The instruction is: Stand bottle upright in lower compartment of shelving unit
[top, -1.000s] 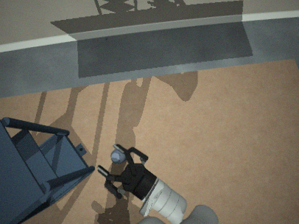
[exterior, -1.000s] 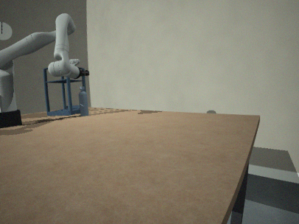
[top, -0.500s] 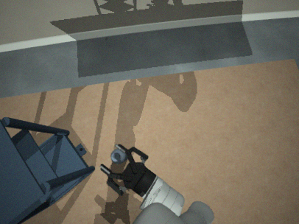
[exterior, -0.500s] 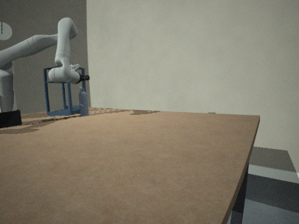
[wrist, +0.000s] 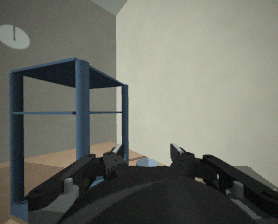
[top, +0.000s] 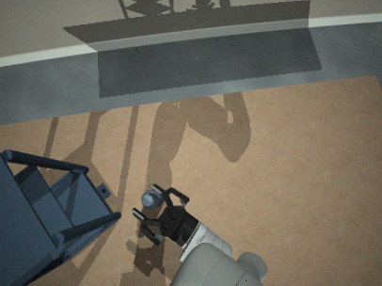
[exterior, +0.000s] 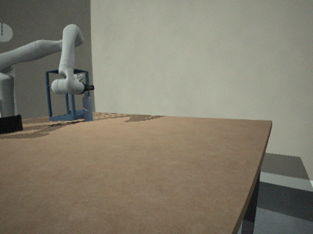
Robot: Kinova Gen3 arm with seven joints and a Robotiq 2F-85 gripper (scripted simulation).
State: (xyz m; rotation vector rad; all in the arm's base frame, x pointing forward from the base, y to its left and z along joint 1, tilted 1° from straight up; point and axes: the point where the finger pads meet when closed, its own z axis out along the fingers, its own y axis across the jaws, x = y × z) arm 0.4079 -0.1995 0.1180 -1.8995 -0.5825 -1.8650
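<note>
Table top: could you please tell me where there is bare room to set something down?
Bare wood runs from the bottle toward the table's far right edge. It is crowded at the left, where the shelving unit, bottle and open claw cluster.

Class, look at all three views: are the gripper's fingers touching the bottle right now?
Cannot tell. In the top view the bottle sits right against one finger of the open gripper, with no plain gap or contact.
</note>
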